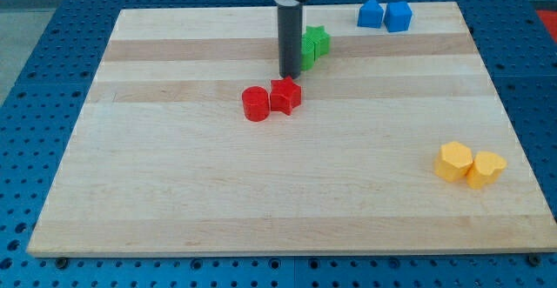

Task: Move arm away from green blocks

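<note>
My tip (288, 75) rests on the board at the end of the dark rod, which comes down from the view's top. Two green blocks sit just right of the rod: a star-shaped one (317, 39) and a second green block (306, 55) partly hidden behind the rod. The tip is just below and left of them, very close or touching. A red cylinder (255, 103) and a red block (285, 96) lie just below the tip.
Two blue blocks (371, 13) (399, 16) sit at the view's top right. Two yellow blocks (454, 161) (486, 169) sit at the lower right. The wooden board (174, 192) lies on a blue perforated table.
</note>
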Controlling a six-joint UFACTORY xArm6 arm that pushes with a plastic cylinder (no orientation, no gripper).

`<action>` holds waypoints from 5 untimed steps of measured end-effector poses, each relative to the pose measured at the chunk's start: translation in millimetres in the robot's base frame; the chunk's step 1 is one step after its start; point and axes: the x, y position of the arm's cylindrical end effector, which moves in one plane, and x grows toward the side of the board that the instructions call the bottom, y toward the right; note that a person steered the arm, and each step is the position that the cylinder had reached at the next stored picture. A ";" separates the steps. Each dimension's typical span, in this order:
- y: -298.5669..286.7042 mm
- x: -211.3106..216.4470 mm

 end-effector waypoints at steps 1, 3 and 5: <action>-10.2 -13.5; -16.1 -13.5; -74.0 -14.9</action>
